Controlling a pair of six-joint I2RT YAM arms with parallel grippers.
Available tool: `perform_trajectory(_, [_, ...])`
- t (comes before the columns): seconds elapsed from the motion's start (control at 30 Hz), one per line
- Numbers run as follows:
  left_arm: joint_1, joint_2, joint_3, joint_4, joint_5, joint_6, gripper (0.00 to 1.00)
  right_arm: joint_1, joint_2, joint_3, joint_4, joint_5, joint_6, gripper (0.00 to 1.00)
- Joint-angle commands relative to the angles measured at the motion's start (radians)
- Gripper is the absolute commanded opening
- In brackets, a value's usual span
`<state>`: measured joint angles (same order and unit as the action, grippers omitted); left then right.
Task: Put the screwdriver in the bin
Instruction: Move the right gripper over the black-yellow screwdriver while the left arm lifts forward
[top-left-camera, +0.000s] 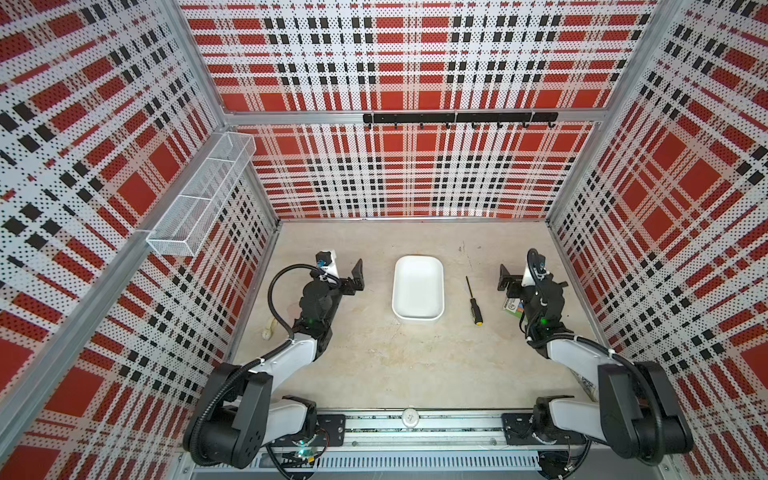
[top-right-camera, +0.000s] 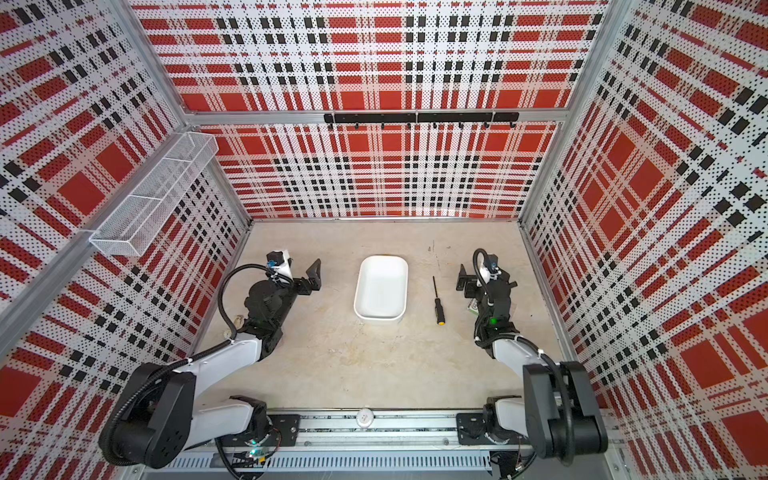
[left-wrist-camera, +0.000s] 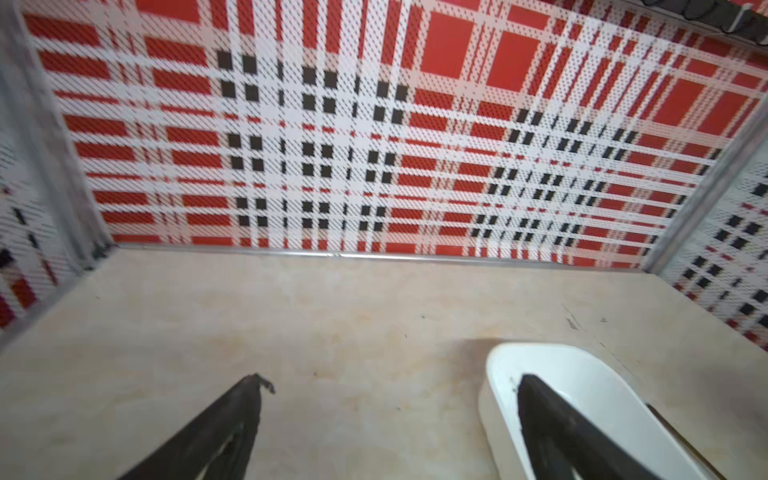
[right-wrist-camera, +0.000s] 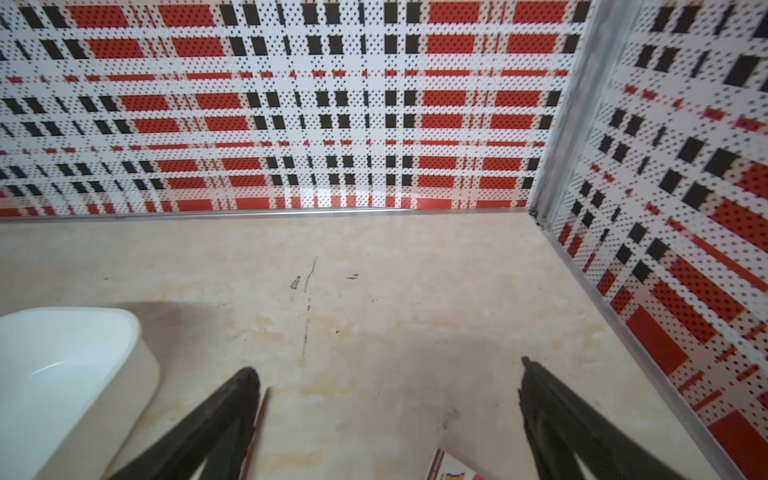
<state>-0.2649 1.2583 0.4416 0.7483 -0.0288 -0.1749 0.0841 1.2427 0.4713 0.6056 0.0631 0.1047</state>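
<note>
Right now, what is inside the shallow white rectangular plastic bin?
Nothing: in both top views the bin shows a bare white floor, with nothing covering it. The slim black-handled, yellow-capped screwdriver lies outside, beside it.

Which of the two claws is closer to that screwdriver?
The right. The right gripper stands open just beside the screwdriver, on its outer side. The left gripper is farther off, with the bin lying between it and the screwdriver.

Bin (top-left-camera: 418, 286): shallow white tray, rounded corners, open side up, middle of worktop (top-left-camera: 374, 357).
Screwdriver (top-left-camera: 473, 300): slim dark shaft, black handle, yellow-orange cap; lying flat just right of Bin, parallel (not touching).
</note>
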Motion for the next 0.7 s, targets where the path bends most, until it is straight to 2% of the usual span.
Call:
perform_trajectory(0.0, [-0.025, -0.001, -0.008, -0.059, 0.089, -0.105, 0.98, 0.015, -0.017, 0.101, -0.434, -0.135, 0.107, 1.0])
perform_trajectory(0.07, [-0.025, 0.012, 0.005, -0.086, 0.104, -0.121, 0.98, 0.03, 0.006, 0.128, -0.516, -0.225, 0.146, 1.0])
perform_trajectory(0.13, [-0.025, 0.032, 0.025, -0.112, 0.142, -0.133, 0.98, 0.071, 0.035, 0.145, -0.575, -0.252, 0.174, 1.0])
perform_trajectory(0.33, [-0.027, 0.093, 0.059, -0.165, 0.2, -0.177, 0.98, 0.164, 0.106, 0.121, -0.586, -0.23, 0.257, 0.97])
perform_trajectory(0.67, [-0.027, 0.164, 0.078, -0.167, 0.308, -0.221, 0.98, 0.185, 0.196, 0.13, -0.602, -0.21, 0.288, 0.91])
